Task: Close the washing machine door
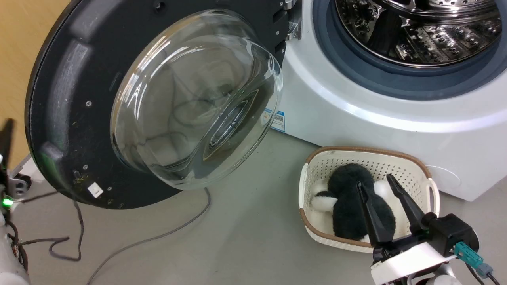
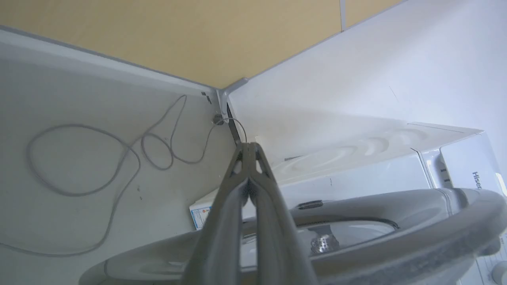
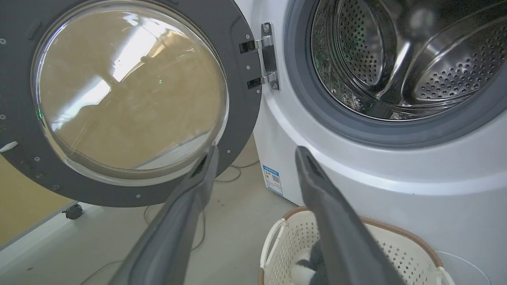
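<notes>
Right pincer [image 1: 374, 180]: fingers spread, empty; the washing machine door [image 1: 71, 79] stands open to its left. Left pincer [image 2: 248, 145]: closed, empty.

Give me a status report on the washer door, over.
Left gripper shut, behind washing machine door. Right gripper open, empty, above basket. Door wide open. Basket on floor by the machine front, probably below the door's swing.

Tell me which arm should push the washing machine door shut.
Left. The left gripper, fingers shut, sits behind the open washing machine door; the right gripper hangs open over the basket.
</notes>
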